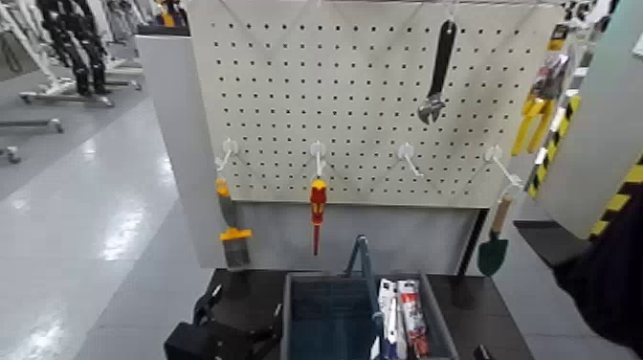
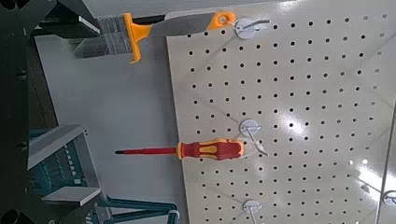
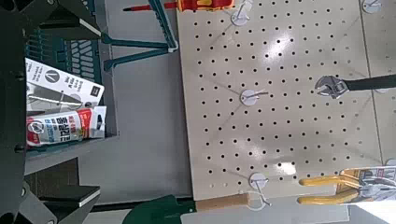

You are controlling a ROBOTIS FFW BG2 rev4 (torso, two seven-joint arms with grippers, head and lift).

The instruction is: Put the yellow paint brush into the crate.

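Now, the yellow paint brush [image 1: 233, 235] hangs bristles-down from the leftmost lower hook [image 1: 226, 153] of the pegboard [image 1: 335, 105], outside the crate [image 1: 287, 316], with the left end effector [image 1: 241, 311] just below it, standing wide and holding nothing. Over at the crate's other side, the right end effector [image 3: 84, 110] is wide and empty too, while the red-and-yellow screwdriver [image 1: 318, 206] hangs between the brush and the green-bladed trowel [image 1: 496, 244], and packaged items [image 1: 402, 316] sit inside the crate.
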